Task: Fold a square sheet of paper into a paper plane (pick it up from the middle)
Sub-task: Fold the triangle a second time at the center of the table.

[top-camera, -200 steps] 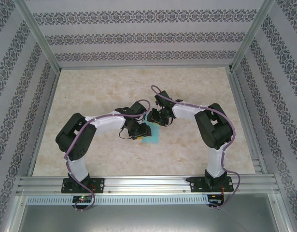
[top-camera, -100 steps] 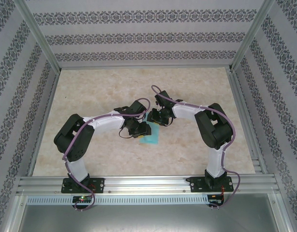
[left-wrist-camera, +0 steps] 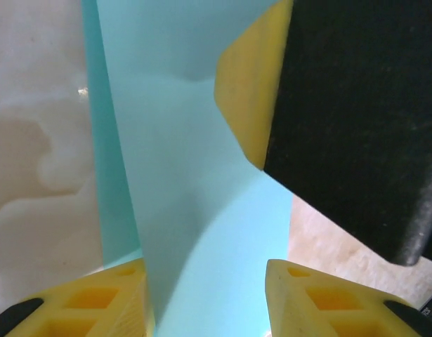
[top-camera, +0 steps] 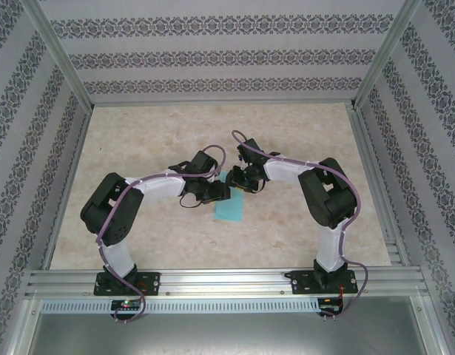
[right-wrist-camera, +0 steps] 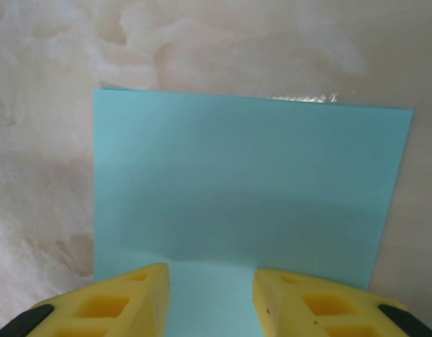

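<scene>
Turquoise sheet of paper (right-wrist-camera: 251, 182), smooth, folded over

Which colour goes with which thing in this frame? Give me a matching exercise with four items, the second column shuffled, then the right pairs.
Things:
1. square sheet of paper
2. table
3. arm cable
4. gripper fingers

Colours:
a. purple
b. yellow
c. turquoise-blue
d. beige, marbled

Pairs: 1-c; 2-d; 3-a; 4-b.
</scene>
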{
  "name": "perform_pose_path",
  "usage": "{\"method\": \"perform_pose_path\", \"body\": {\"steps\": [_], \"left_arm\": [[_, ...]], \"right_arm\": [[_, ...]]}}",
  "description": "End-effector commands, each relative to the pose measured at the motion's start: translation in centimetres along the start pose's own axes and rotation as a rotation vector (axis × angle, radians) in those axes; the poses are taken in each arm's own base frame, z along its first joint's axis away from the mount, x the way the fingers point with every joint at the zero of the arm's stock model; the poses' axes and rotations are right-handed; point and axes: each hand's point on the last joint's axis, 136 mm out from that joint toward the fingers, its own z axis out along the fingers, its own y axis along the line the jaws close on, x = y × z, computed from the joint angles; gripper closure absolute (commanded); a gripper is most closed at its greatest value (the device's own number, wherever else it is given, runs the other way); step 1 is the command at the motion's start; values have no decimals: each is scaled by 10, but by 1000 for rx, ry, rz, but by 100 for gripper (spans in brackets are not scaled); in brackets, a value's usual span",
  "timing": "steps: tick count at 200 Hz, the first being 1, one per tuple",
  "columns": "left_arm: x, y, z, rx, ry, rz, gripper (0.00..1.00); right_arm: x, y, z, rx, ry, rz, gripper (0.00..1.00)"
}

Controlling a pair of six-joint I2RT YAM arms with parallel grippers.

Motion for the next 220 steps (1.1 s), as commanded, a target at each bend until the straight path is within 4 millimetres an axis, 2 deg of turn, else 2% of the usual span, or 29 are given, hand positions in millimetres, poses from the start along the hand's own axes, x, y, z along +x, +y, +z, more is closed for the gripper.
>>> {"method": "perform_pose_path", "body": {"steps": [1,47,71,119,153,182,220], "left_arm": [[-3,-13,-7,86,-21,48,56],[24,-20,-14,180,52,20,56],[31,-29,-21,230,70,34,57],[18,-48,-25,304,37,41,62],[5,-50,-16,305,9,22,63],[-2,-47,-7,297,-6,2,57],[-7,-45,-2,288,-21,-9,49]], "right_arm": [[27,-63,34,188,76,58,60],[27,-63,33,189,77,62,60],[26,-63,33,189,76,66,60],[27,-58,33,160,88,71,61],[20,-32,22,1,91,82,62],[10,-9,8,-140,93,88,62],[-4,6,-14,-251,62,107,59]]}}
